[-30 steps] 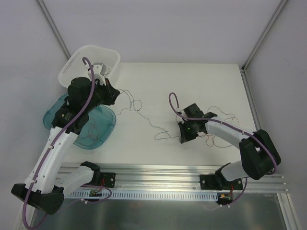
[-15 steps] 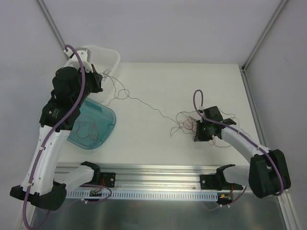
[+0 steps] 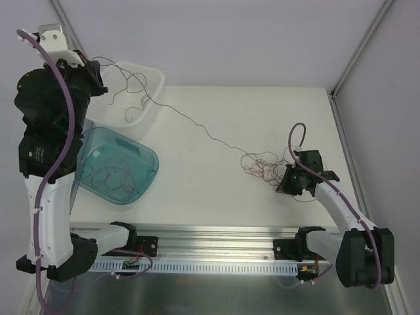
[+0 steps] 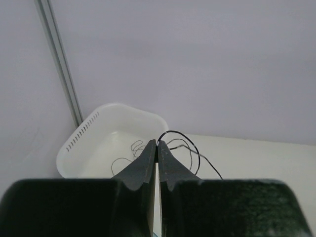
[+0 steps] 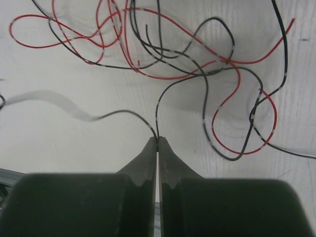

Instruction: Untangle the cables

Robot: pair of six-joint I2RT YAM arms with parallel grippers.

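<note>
cables (image 3: 262, 164) red and black; basket (image 3: 156, 92) white, slotted; tray (image 3: 143, 156) translucent teal; table (image 3: 262, 111) white; walls (image 3: 230, 39) pale grey

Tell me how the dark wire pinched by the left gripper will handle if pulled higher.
Probably very floppy: the wire curls in loose loops off the left gripper and droops over the basket. Likely near weightless, being hair-thin. It may snag rather than slide free, since its far end runs into the tangle by the right gripper.
</note>
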